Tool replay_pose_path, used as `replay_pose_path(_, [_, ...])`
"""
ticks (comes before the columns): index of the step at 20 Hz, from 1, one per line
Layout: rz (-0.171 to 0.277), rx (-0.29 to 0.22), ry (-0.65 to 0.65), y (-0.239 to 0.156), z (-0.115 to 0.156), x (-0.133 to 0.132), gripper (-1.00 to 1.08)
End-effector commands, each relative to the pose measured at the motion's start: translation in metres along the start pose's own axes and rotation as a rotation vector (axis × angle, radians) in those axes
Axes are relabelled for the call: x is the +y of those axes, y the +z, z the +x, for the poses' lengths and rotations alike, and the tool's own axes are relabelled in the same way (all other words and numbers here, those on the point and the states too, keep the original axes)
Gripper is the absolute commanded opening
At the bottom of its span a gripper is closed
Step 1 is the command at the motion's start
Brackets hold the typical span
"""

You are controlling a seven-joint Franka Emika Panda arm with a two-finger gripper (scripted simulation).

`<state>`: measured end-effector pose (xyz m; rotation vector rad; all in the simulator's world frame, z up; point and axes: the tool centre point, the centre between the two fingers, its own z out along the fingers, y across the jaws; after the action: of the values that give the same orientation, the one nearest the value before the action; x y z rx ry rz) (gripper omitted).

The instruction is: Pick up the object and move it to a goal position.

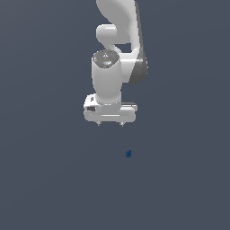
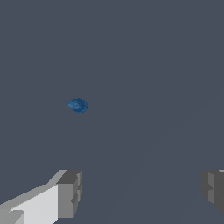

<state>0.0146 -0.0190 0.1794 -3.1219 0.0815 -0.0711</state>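
The white two-fingered gripper [image 1: 110,124] hangs spread wide and empty; the tiny dark blue rounded lump [image 1: 129,154] lies apart from it (toward the exterior view's right). Centre over it, then descend

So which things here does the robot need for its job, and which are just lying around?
Needed for the job:
- the little blue lump, the thing to pick up and move
- the gripper, open, with nothing between its fingers, apart from the lump

Just lying around:
- nothing; only the plain grey ground shows besides the robot arm
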Motion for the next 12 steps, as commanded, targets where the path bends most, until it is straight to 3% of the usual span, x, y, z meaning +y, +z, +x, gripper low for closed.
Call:
replay_pose_path(1, [0.0, 0.0, 0.0, 0.0, 0.0, 0.0, 1.0])
replay_pose_path(12, [-0.026, 0.004, -0.046, 0.0027, 0.0028, -0.0027, 1.0])
